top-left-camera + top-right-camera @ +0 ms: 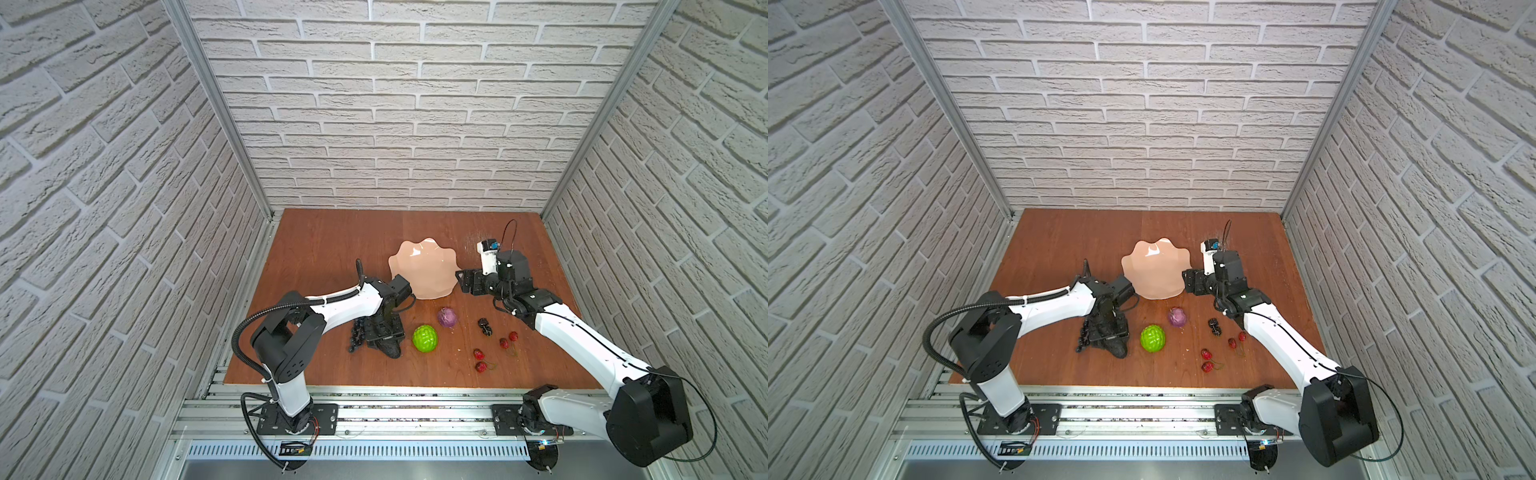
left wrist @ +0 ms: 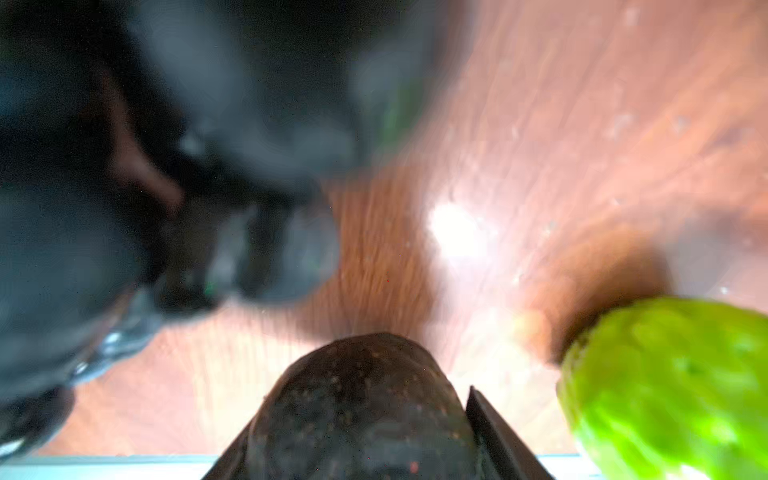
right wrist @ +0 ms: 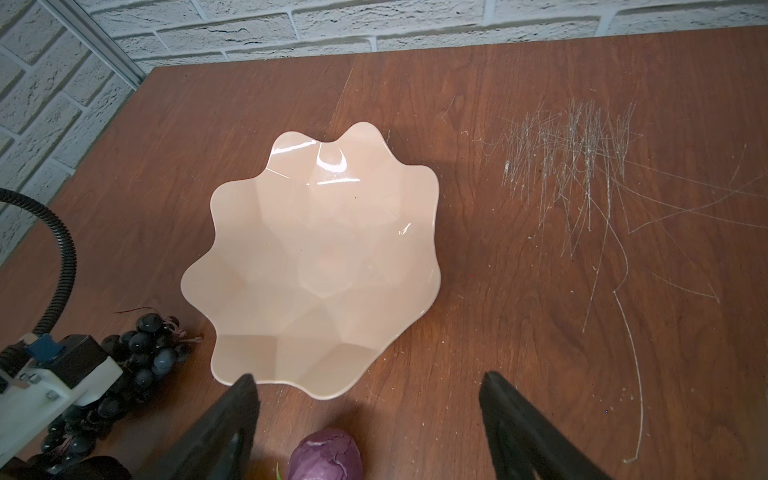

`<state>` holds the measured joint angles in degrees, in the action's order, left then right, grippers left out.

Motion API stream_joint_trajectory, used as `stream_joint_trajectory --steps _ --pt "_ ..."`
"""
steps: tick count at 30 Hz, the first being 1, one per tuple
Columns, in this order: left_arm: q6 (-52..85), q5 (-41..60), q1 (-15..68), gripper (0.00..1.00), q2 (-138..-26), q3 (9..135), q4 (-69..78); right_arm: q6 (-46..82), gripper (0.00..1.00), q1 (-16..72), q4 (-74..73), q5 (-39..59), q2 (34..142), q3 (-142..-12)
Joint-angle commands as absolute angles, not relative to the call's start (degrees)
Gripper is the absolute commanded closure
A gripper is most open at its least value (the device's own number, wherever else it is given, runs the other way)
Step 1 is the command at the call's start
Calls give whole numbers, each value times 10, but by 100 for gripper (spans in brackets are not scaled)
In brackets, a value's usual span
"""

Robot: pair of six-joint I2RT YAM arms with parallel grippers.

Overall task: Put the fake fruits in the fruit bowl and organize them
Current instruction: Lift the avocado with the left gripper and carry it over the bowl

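While the left gripper [image 2: 361,409] hangs low over the avocado [image 2: 357,374], the wrist view gives the close-up. The dark speckled fruit fills the gap, a finger [image 2: 490,428] is tight along its side, and that's a clamp on the avocado. In both top views this is happening at the front left of the table [image 1: 332,241], with the avocado's end poking out under the gripper. I can't tell whether it is lifted or resting on the wood.

The grapes [image 1: 357,334] lie just beside it on the left. The green fruit [image 1: 425,338] is near on the right, apart from it.

Over to the other side, the right gripper [image 3: 370,378] hovers just beside the right edge of the bowl [image 1: 424,270]. Its jaws are spread wide with nothing between them, and they point across at the bowl.

The bowl stands upright mid-table, glossy, behind the row of fruit. Every fruit is out on the wood, none in the bowl. The purple fruit [image 1: 447,318] sits just in front of the bowl. The berries [image 1: 485,326] are to its right, and the cherries [image 1: 478,354] are scattered nearer the front edge, close under the right arm.
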<state>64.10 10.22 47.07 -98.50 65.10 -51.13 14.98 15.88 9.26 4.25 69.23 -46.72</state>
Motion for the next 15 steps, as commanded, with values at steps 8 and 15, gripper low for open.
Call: stream_joint_trajectory --steps 8,15 --pt "566 42 490 66 -916 714 -624 164 16 162 91 40 680 -489" --pt "473 82 432 66 -929 816 -614 164 16 162 120 44 677 -512"
